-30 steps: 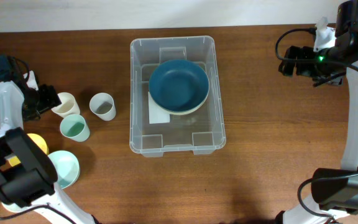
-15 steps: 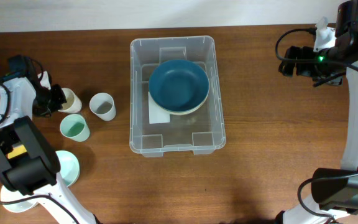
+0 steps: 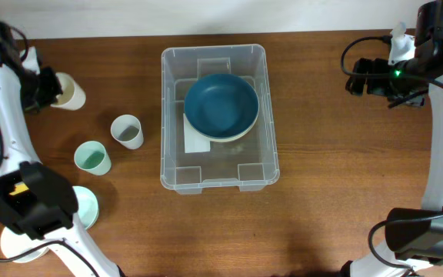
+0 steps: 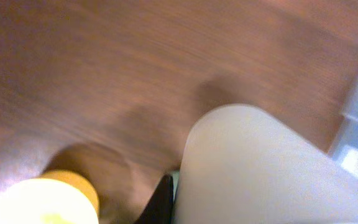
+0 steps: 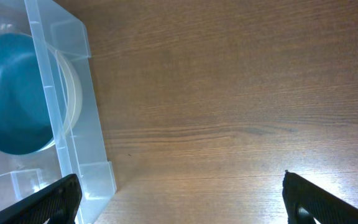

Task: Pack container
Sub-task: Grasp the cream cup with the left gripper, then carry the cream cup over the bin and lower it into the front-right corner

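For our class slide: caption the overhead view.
Left gripper grips a cream cup; blue bowl in the container; right gripper open.

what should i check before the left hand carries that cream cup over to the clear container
1. Grip of the left hand on the cream cup: ok, shut on it.
2. Cup upright in the grip: cannot tell.
3. Free floor in the container: ok, bare at the near end; the blue bowl fills the far end.
4. The grey cup and green cup off the straight route: ok, both stand nearer the robot.
5. The right hand clear of the container: ok, open, off to the side.
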Tool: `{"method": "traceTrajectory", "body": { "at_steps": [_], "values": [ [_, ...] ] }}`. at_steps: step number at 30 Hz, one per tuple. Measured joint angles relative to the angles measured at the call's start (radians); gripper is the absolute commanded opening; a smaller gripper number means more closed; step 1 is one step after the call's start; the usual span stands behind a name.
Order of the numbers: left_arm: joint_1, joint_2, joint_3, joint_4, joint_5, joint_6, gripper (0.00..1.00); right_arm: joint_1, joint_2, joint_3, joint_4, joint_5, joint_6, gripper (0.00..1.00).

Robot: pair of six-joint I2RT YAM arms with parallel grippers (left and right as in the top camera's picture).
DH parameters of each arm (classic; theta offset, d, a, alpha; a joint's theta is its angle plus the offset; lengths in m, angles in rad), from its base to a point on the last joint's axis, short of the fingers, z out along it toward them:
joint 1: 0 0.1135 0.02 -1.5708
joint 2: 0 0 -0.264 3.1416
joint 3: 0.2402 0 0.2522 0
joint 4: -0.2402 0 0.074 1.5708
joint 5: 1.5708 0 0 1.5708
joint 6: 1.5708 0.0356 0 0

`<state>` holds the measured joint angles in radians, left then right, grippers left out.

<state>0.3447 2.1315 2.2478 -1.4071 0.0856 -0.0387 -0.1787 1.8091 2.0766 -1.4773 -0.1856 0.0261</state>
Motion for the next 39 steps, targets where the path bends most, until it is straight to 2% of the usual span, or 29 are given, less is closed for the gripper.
{"method": "traceTrajectory", "body": {
  "at_steps": [5,12,21,29,32,39],
  "values": [
    [-0.159,-0.066,0.106,-0.137,0.019,0.012,0.01,0.0,0.0,0.0,0.0,0.0,0.0,0.99],
    [-0.459,-0.174,0.122,-0.276,0.016,0.023,0.01,0.0,0.0,0.0,0.0,0.0,0.001,0.99],
    [-0.7,-0.219,0.042,-0.275,0.012,0.014,0.01,0.0,0.0,0.0,-0.025,0.016,0.0,0.99],
    [-0.741,-0.529,-0.229,-0.276,-0.036,-0.101,0.01,0.0,0.0,0.0,-0.039,0.058,0.002,0.99],
    [-0.741,-0.605,-0.293,-0.198,-0.072,-0.153,0.01,-0.002,0.0,0.0,-0.042,0.107,0.026,0.99],
    [-0.741,-0.515,-0.449,0.043,-0.097,-0.194,0.01,-0.099,0.0,0.0,-0.058,0.171,0.095,0.99]
  ]
}}
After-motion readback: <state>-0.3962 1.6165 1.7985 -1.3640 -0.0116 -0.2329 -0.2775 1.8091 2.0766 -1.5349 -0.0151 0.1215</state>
